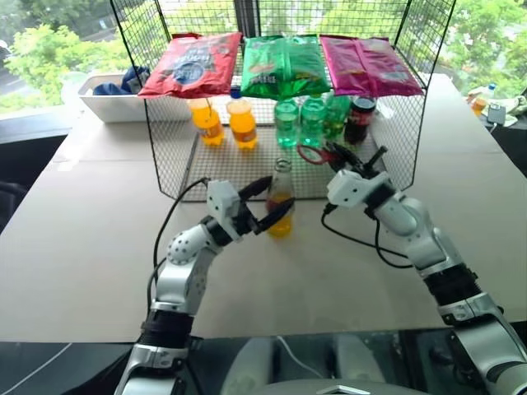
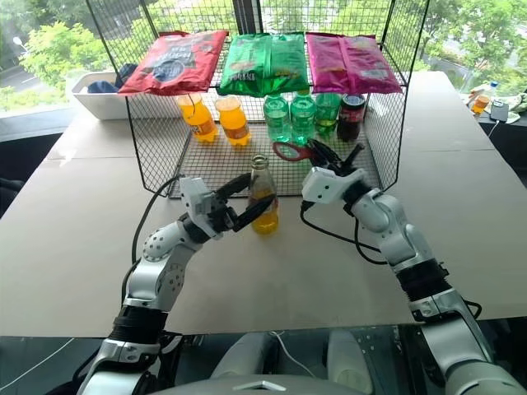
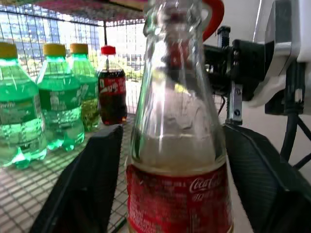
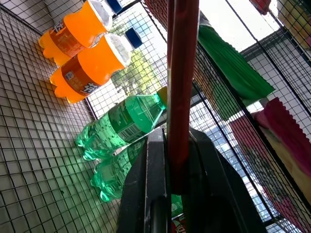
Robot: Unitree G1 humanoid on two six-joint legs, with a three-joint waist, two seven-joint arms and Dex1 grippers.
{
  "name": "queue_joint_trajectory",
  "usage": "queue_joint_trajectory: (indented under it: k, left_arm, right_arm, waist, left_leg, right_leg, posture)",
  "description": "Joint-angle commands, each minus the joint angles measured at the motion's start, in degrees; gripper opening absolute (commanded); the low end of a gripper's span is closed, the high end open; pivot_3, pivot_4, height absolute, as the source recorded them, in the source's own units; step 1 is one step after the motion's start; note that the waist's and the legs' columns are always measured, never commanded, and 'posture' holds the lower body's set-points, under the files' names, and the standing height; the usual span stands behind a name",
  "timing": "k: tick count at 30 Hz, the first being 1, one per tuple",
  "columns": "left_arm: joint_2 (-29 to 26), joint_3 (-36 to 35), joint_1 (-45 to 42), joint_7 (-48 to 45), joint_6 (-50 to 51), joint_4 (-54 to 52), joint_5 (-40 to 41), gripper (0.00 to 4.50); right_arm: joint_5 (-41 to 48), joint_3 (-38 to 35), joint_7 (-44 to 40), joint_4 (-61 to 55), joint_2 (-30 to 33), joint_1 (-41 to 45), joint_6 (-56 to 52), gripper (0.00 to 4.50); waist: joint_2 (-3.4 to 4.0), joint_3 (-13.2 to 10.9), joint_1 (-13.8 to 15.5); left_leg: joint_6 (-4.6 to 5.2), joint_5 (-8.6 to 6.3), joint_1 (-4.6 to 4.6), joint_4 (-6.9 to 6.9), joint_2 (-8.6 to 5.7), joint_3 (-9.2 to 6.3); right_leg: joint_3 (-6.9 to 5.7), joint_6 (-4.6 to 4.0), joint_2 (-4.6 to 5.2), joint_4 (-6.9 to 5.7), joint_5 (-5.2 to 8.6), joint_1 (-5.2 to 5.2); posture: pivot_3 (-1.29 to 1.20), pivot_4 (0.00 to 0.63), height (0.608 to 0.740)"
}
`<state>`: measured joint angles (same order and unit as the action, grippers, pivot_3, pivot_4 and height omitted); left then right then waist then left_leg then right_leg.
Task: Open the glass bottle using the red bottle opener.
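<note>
Pale table (image 1: 82, 247) before windows (image 1: 74, 33) showing trees.

Left end effector (image 1: 272, 202) spread wide; right end effector (image 1: 356, 156) clamped.

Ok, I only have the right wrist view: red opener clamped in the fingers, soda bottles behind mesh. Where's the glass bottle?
Observer: The glass bottle stands upright on the table, just in front of the wire rack.
Operator: Is the left gripper clamped on it?
Observer: No. The left gripper is open, a finger on each side of the bottle with gaps.
Operator: And the opener relative to the bottle's top?
Observer: The red bottle opener is beside the top, toward the robot's right, apart from it.
</note>
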<state>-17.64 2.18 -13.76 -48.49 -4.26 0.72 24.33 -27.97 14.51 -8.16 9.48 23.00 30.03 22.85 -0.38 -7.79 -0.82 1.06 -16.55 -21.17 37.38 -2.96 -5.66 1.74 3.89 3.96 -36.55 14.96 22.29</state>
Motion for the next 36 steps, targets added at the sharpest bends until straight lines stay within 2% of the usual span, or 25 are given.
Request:
queue_joint_trajectory:
  k: [1, 5, 12, 18, 25, 34, 36]
  left_arm:
    - [0.03, -0.72, -0.60, 0.19, -1.07, -1.20, -0.42, 4.44]
    - [0.17, -0.69, -0.51, -0.18, -1.13, -1.03, -0.54, 4.44]
    - [0.03, -0.61, 0.03, -1.01, -0.52, -1.47, -0.06, 4.44]
    - [-0.56, -0.81, 1.32, -1.77, 0.60, -2.93, 0.71, 4.44]
    - [-1.97, 0.50, 3.13, -3.25, -0.10, -3.00, -1.27, 4.44]
    - [-3.90, 0.23, 7.28, -4.22, 0.23, -5.32, -1.86, 4.44]
    - [-4.46, -0.28, 8.13, -4.07, 0.53, -5.91, -1.68, 4.50]
  right_arm:
    - [0.95, -1.71, 0.92, -1.32, -0.04, 0.07, 0.24, 0.00]
    - [1.03, -1.78, 0.94, -1.20, 0.05, 0.03, 0.26, 0.00]
    - [1.36, -1.89, 0.67, -1.64, 0.10, -0.57, -0.16, 0.00]
    - [5.39, -2.76, -2.14, -2.83, -0.56, -2.82, -2.90, 0.00]
    - [12.06, -1.91, -10.28, -7.62, -2.70, -8.07, -10.35, 0.00]
    - [18.09, -3.30, -15.41, -15.53, -3.21, -16.79, -19.28, 0.00]
    - [19.36, -3.93, -16.42, -17.58, -2.85, -18.90, -22.13, 0.87]
  waist:
    - [0.00, 0.00, 0.00]
    - [0.00, 0.00, -0.09]
    - [0.00, 0.00, -0.07]
    - [0.00, 0.00, -0.06]
    - [0.00, 0.00, -0.10]
    - [0.00, 0.01, 0.05]
    - [0.00, 0.01, 0.04]
  left_leg:
    - [0.00, 0.00, -0.03, 0.00, 0.00, 0.00]
    - [-0.02, 0.02, -0.48, 0.07, -0.01, 0.02]
    - [-0.03, 0.03, -0.49, 0.08, -0.02, 0.02]
    - [-0.03, 0.03, -0.50, 0.08, -0.02, 0.02]
    - [-0.03, 0.02, -0.49, 0.09, 0.00, 0.01]
    - [-0.03, 0.02, -0.50, 0.14, -0.01, -0.01]
    - [-0.03, 0.02, -0.49, 0.14, -0.01, 0.00]
  right_leg:
    - [0.00, 0.00, 0.00, 0.00, 0.00, 0.03]
    - [0.02, 0.01, 0.01, -0.08, -0.01, 0.50]
    - [0.01, 0.01, 0.01, -0.10, -0.01, 0.50]
    - [0.01, 0.01, 0.01, -0.10, -0.01, 0.50]
    - [0.01, 0.00, 0.00, -0.13, -0.01, 0.50]
    - [0.00, 0.00, 0.04, -0.16, -0.01, 0.49]
    - [0.01, 0.01, 0.04, -0.17, -0.01, 0.49]
  posture:
    - [0.00, 0.150, 0.740]
    - [0.00, 0.150, 0.740]
    - [0.00, 0.150, 0.740]
    - [0.00, 0.150, 0.740]
    - [0.00, 0.150, 0.740]
    - [0.00, 0.150, 0.740]
    - [0.00, 0.150, 0.740]
